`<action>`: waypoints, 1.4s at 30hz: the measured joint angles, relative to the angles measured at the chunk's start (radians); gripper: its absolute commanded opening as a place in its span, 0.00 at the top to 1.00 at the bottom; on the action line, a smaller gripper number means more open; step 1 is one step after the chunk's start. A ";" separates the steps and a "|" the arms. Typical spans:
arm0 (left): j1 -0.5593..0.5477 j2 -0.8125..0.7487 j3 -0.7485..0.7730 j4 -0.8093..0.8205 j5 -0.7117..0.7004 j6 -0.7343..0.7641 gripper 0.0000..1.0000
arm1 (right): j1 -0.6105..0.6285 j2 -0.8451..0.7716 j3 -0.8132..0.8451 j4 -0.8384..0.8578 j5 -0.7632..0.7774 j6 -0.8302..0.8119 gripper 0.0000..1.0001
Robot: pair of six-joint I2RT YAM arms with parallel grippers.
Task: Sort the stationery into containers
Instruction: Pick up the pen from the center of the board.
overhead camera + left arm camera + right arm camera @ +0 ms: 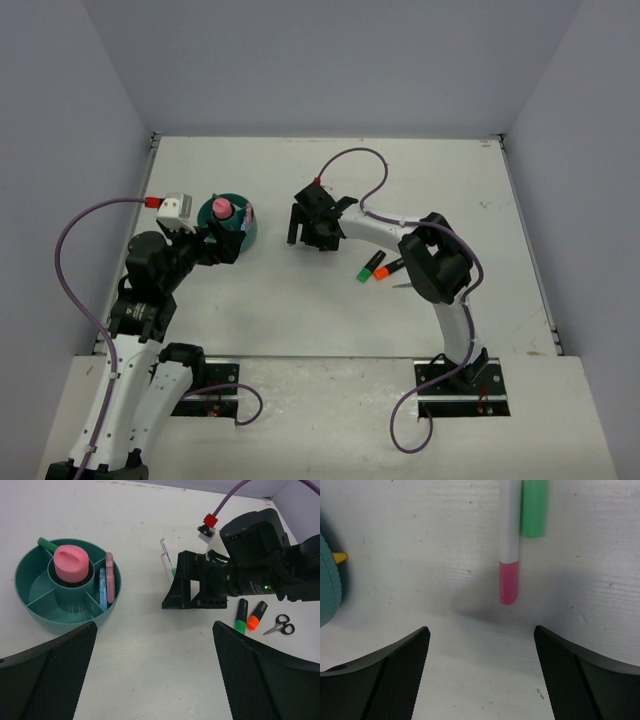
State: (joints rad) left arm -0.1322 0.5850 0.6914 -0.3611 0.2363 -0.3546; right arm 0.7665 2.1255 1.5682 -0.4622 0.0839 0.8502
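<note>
Pens [509, 540], one pink-tipped and one green-tipped, lie side by side on the surface at upper centre, outside the organiser [50, 622]. Right fingers [395, 670] stand apart near them, and left fingers [55, 670] are apart too. Because the two lie so close, closing might catch both or roll one away.

Left arm [135, 300] and right arm [445, 272]: white links, black joints. Purple cables [231, 496], red connector [211, 519] at the right wrist. White camera box [176, 207] on the left wrist. Fingers [50, 680] black, mesh-textured. Small green LED [264, 586]. Black base plates [455, 385].
</note>
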 measured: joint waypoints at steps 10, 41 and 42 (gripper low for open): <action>-0.002 0.001 0.000 0.000 0.002 0.000 0.00 | -0.058 0.090 0.158 -0.116 -0.089 -0.007 0.20; -0.006 -0.006 0.000 0.001 0.094 0.000 0.00 | -0.090 0.279 0.494 -0.479 -0.106 -0.033 0.62; -0.006 -0.006 0.000 0.001 0.098 0.000 0.00 | -0.091 0.286 0.506 -0.486 -0.106 -0.035 0.62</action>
State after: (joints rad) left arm -0.1379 0.5793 0.6914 -0.3604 0.3346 -0.3550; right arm 0.6755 2.4112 2.0738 -0.9482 -0.0223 0.8157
